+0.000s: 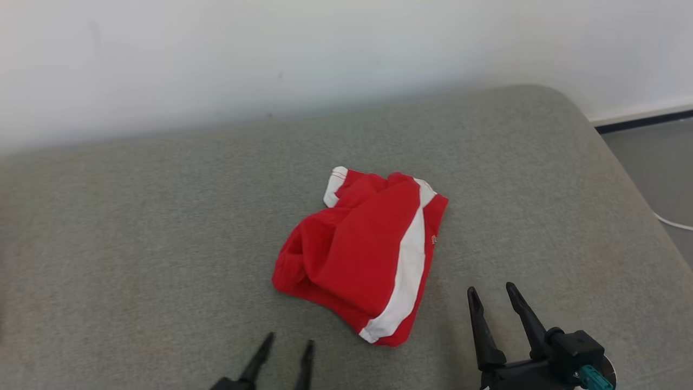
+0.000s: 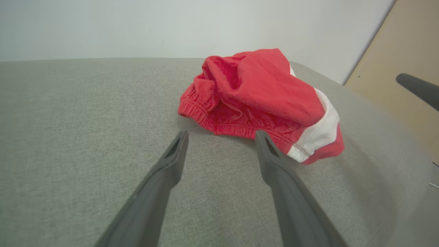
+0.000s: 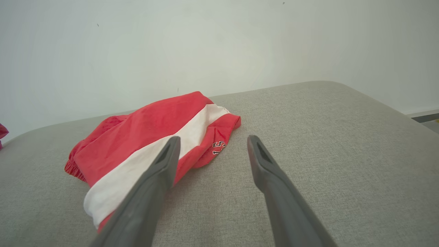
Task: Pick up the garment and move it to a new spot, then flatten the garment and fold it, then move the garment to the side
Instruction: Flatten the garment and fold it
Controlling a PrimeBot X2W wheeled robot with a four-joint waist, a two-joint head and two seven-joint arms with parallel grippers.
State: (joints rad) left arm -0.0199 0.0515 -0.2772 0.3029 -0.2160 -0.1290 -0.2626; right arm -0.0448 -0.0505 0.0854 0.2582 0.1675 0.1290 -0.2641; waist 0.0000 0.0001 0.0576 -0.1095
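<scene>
Both our left pincer (image 1: 289, 341) and right pincer (image 1: 492, 290) gape empty near the crumpled garment (image 1: 368, 254); we risk pinching one layer.

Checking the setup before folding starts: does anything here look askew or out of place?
Only the red garment: it lies crumpled in a heap on the grey cushion, waistband bunched, white stripe running diagonally, not flat. Nothing looks spilled or damaged.
</scene>
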